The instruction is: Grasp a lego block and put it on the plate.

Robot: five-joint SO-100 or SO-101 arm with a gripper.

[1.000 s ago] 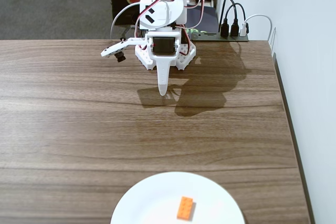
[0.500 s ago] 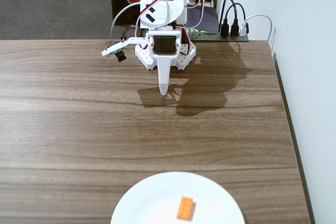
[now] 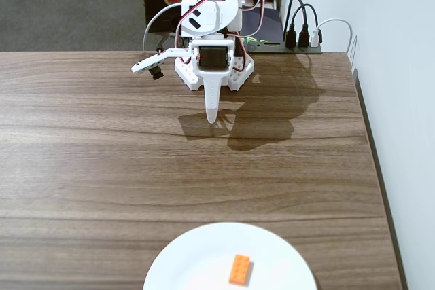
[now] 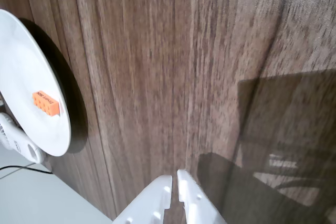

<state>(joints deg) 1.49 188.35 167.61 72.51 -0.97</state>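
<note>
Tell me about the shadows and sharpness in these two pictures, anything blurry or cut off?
Fixed view: sharp, evenly lit; the arm's shadow falls to its right on the table; the plate is cut off at the bottom edge. Wrist view: a large dark shadow lower right, the near gripper slightly soft, the lego block clear.

**Block on plate, arm at the far edge**

In the fixed view the lego block (image 3: 239,269) lies on the plate (image 3: 183,263), right of its middle. The plate sits on the table (image 3: 102,168) at its near edge; the gripper (image 3: 212,117) hangs well beyond the plate
</note>
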